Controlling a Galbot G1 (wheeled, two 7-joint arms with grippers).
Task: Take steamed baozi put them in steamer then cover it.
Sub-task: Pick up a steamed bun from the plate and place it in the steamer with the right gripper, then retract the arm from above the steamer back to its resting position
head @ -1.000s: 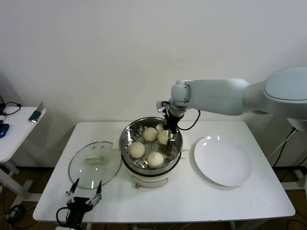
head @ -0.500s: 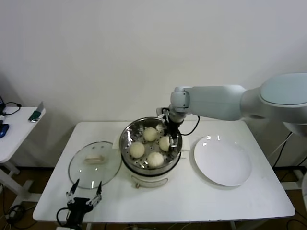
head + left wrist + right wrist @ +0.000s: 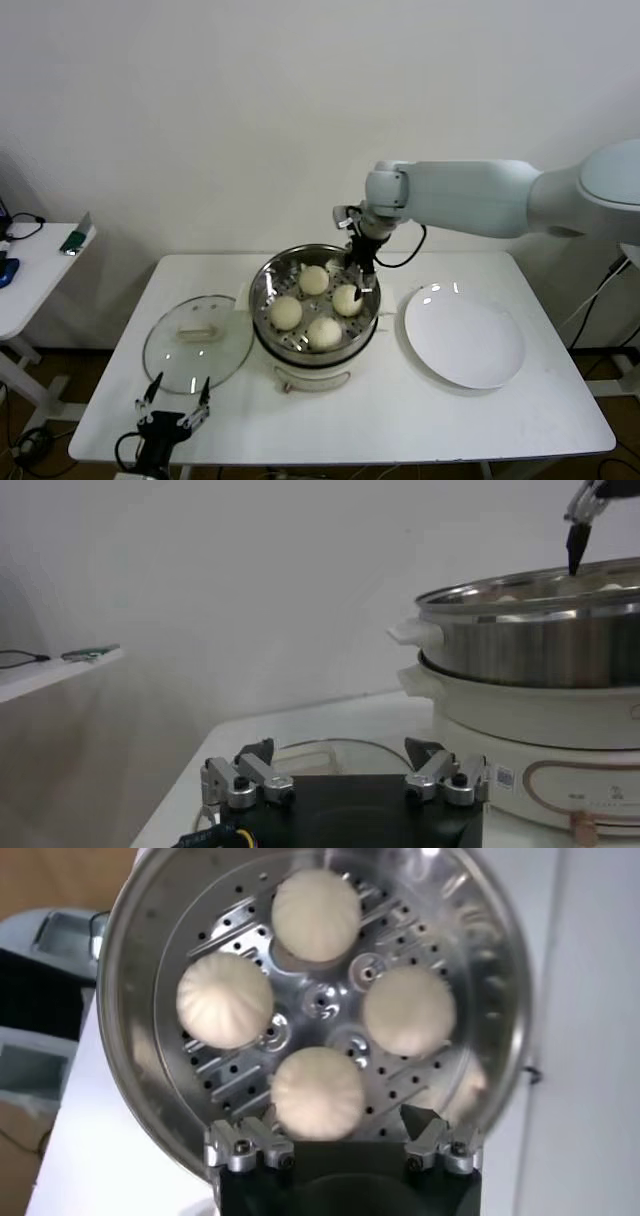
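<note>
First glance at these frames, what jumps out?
The steamer at mid-table, with four baozi sitting on its perforated tray. The right pincer hangs open over the pot's far right rim, holding nothing. Either side of the pot lie the glass lid, on the robot's left, and a bare white plate, on its right; the left pincer waits open at the table's near edge.
</note>
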